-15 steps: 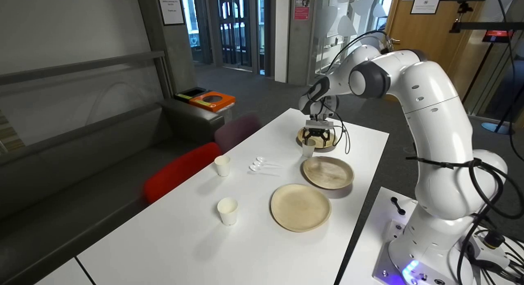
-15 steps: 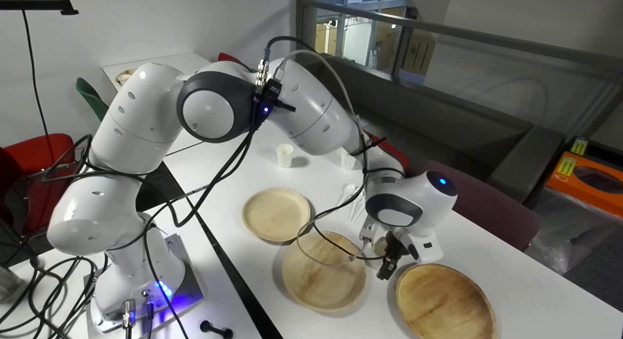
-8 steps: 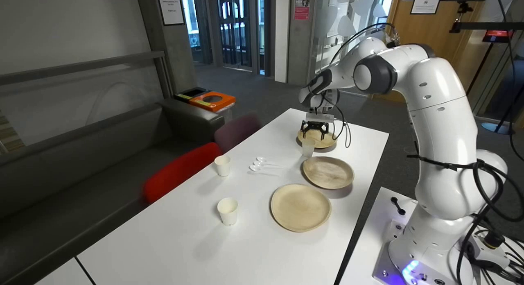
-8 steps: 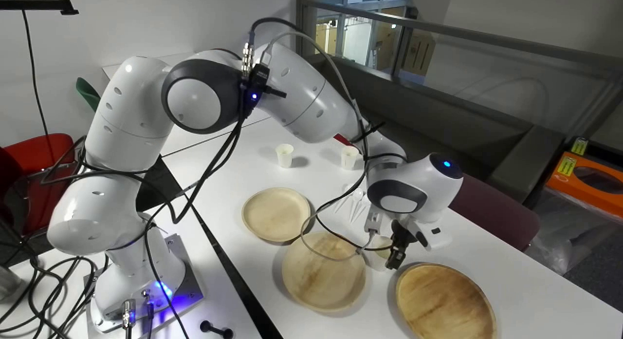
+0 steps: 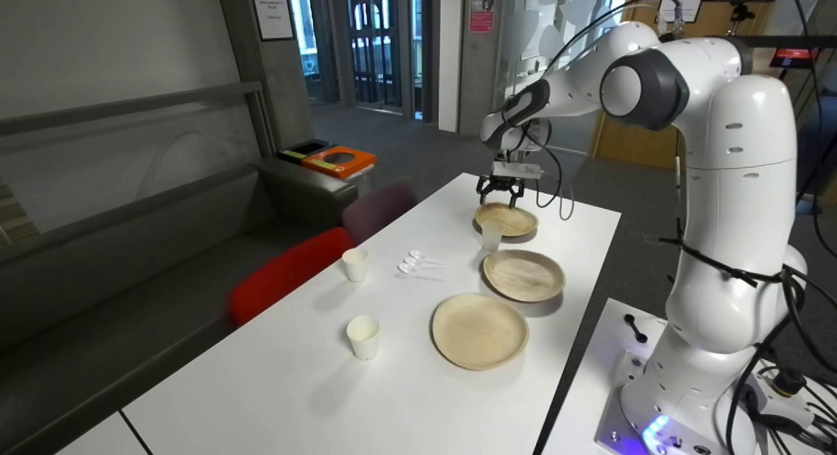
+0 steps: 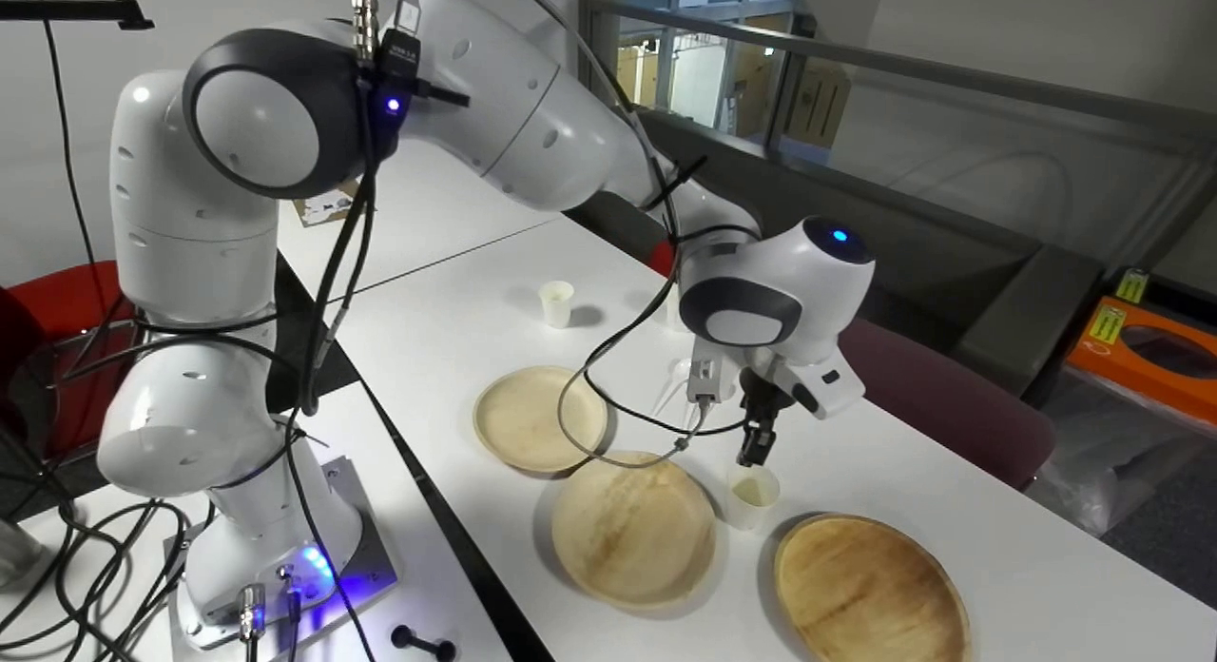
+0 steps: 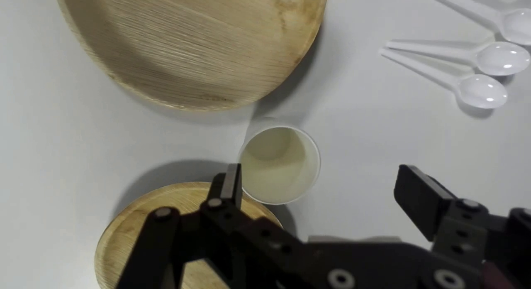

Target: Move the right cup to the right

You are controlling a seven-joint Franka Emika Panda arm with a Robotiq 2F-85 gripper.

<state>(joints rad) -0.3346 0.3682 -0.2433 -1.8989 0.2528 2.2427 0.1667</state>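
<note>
The right cup (image 5: 492, 235), small, plain and white, stands upright on the white table between two tan plates. It also shows in an exterior view (image 6: 751, 496) and in the wrist view (image 7: 280, 165), where its open mouth faces the camera. My gripper (image 5: 501, 201) is open and empty above the table, higher than the cup and apart from it. In the wrist view the gripper (image 7: 318, 170) has its left finger overlapping the cup's left rim and its right finger over bare table. Its fingertips also show in an exterior view (image 6: 758, 448), just above the cup.
Tan plates lie near the cup: a far one (image 5: 507, 219), a middle one (image 5: 524, 276) and a near one (image 5: 480, 332). Two similar white cups (image 5: 355, 264) (image 5: 364, 337) stand apart. White plastic spoons (image 7: 481, 91) lie beside them. Cables hang from the arm.
My gripper has risen, open, away from beside the cup to above it, and the arm's elbow has lifted and drawn back. The cup, plates and spoons have not moved.
</note>
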